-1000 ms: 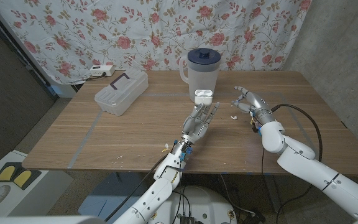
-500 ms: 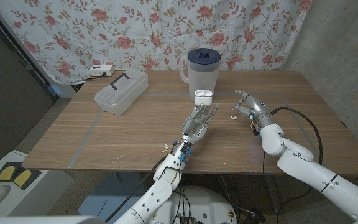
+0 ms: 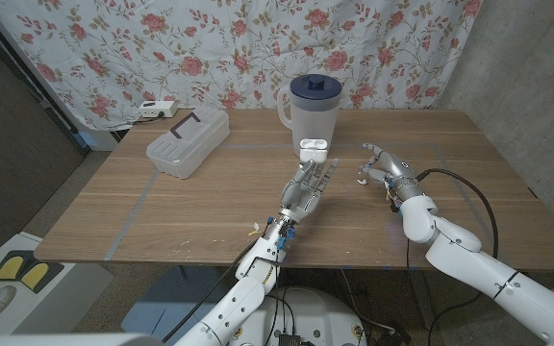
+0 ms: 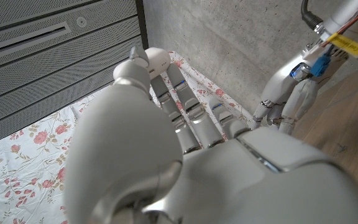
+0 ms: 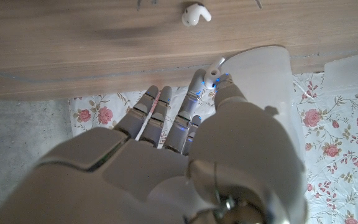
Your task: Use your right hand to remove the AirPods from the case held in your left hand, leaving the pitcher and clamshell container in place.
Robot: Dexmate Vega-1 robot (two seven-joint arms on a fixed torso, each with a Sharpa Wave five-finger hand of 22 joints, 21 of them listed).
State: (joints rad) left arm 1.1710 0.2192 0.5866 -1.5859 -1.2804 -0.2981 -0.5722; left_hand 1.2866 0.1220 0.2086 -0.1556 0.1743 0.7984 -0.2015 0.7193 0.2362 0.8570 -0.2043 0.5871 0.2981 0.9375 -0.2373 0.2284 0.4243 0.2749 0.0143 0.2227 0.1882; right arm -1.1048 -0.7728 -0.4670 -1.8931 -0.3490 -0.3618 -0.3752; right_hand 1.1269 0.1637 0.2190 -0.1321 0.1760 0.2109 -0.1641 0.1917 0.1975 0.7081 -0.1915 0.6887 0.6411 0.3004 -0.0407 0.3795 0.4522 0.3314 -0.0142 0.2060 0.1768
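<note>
Standing behind the case [image 3: 314, 147]: pitcher [image 3: 313, 109]; clamshell container [image 3: 188, 141] far left.

Head view looks down from above the near table edge across the wooden table [image 3: 210, 207] toward the floral curtain [image 3: 162, 48], far enough to take in both arms. Left wrist view sits tight behind the left hand [image 4: 185, 155], tilted, facing the concrete wall [image 4: 229, 43] and curtain; right wrist view sits tight behind the right hand [image 5: 179, 168], upside down. Shared with head view: the pitcher [image 3: 313, 111] [image 5: 260, 74], table and curtain.
</note>
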